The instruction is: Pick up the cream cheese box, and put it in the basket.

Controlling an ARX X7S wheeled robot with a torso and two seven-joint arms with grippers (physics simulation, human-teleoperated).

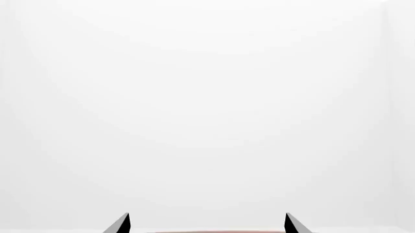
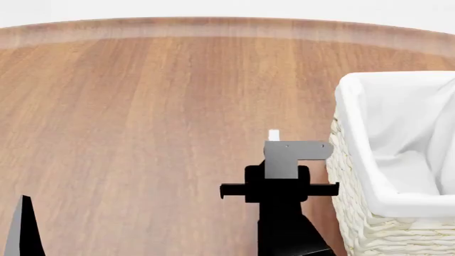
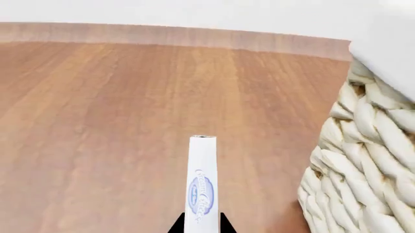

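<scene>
In the head view the cream cheese box is hidden behind the right gripper's grey bracket, so only a white sliver of it shows at centre. The basket [image 2: 355, 213] is cut off by the right and bottom edges. The box's blue print [image 3: 201, 194] is too blurred to read.

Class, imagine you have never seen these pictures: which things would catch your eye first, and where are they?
The big woven basket with its white cloth liner stands at the right edge of the wooden table. Just left of it, the right claw grips the thin white cream cheese box, blue print showing, above the table. The left claw faces only blank white.
</scene>
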